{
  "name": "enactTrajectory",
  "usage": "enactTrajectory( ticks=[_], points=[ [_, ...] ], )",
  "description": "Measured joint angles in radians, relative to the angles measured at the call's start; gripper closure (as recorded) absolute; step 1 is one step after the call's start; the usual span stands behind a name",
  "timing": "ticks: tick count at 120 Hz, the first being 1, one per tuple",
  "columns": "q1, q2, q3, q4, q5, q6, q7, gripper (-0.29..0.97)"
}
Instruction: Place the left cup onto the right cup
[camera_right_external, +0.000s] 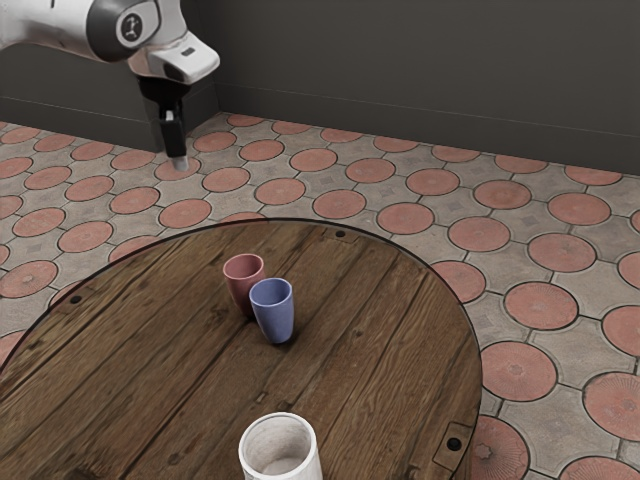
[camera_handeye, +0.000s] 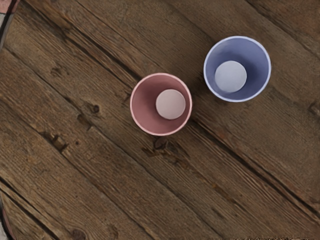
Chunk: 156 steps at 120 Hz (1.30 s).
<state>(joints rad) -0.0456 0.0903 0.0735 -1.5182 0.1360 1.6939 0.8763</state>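
The fingers (camera_right_external: 176, 140), spread or closed I cannot tell, could knock the blue cup (camera_right_external: 272, 310) just beside the pink cup (camera_right_external: 242, 282) when grasping it.

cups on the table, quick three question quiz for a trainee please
1. True or false: the pink cup and the blue cup both stand upright on the wooden table.
2. Which cup stands nearest the table's rim at the bottom of the exterior view? A pink, B blue, C the white cup.
3. In the wrist view, do the pink and blue cups touch?
Key: 1 true. 2 C. 3 no, bare wood shows between them.
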Motion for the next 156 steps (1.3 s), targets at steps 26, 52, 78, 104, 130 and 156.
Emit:
enactTrajectory(
  ticks=[26, 52, 78, 104, 130, 156],
  points=[
    [0.076, 0.012, 0.005, -0.165, -0.036, 0.06, 0.019, 0.0],
    [0.073, 0.125, 0.005, -0.18, 0.017, 0.142, 0.041, 0.0],
    [0.073, 0.28, 0.005, -0.116, 0.026, 0.243, 0.07, 0.0],
    [0.047, 0.373, 0.005, -0.049, 0.02, 0.324, 0.103, 0.0],
    [0.036, 0.385, 0.006, -0.082, -0.016, 0.361, 0.116, 0.0],
    [0.036, 0.44, 0.006, -0.076, -0.022, 0.403, 0.122, 0.22]
  ],
)
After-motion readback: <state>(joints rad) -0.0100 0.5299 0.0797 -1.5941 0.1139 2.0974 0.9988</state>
